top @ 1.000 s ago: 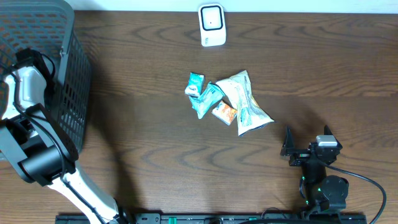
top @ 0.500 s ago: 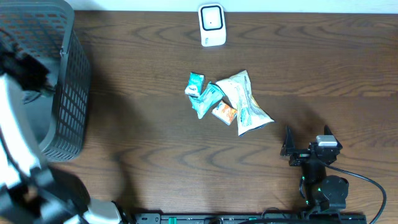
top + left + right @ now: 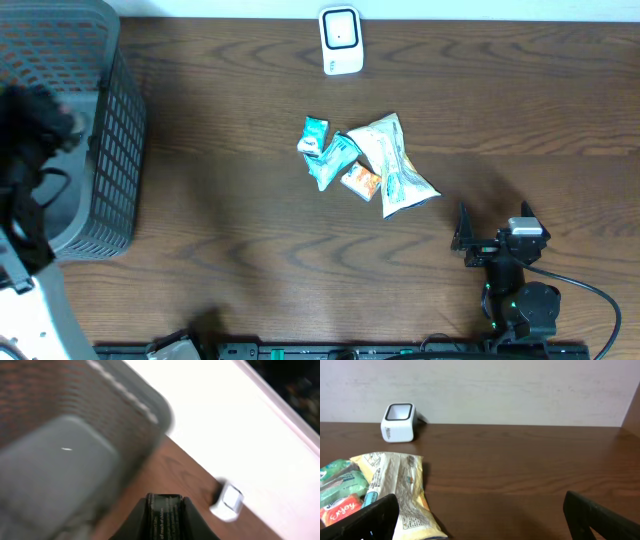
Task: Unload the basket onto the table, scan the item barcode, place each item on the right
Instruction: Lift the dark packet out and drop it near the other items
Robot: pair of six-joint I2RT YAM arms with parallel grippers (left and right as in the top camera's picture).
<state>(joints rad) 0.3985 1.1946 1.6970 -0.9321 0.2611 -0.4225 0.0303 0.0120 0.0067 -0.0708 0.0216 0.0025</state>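
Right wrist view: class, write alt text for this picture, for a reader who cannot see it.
A pile of snack packets lies at lower left on a dark wooden table, with a small white scanner standing behind it near a pale wall. The open tool shows two black fingers framing the bottom corners, holding nothing.

Dark wood-grain bench (image 3: 250, 230). A grey mesh basket (image 3: 115, 150) sits at its left end. A white scanner (image 3: 340, 40) stands at the far edge, about centre. Mid-bench is one tight cluster: small teal packet (image 3: 314, 135), second teal packet (image 3: 332, 160), orange packet (image 3: 361, 182), large pale bag (image 3: 395, 165), all touching or overlapping.
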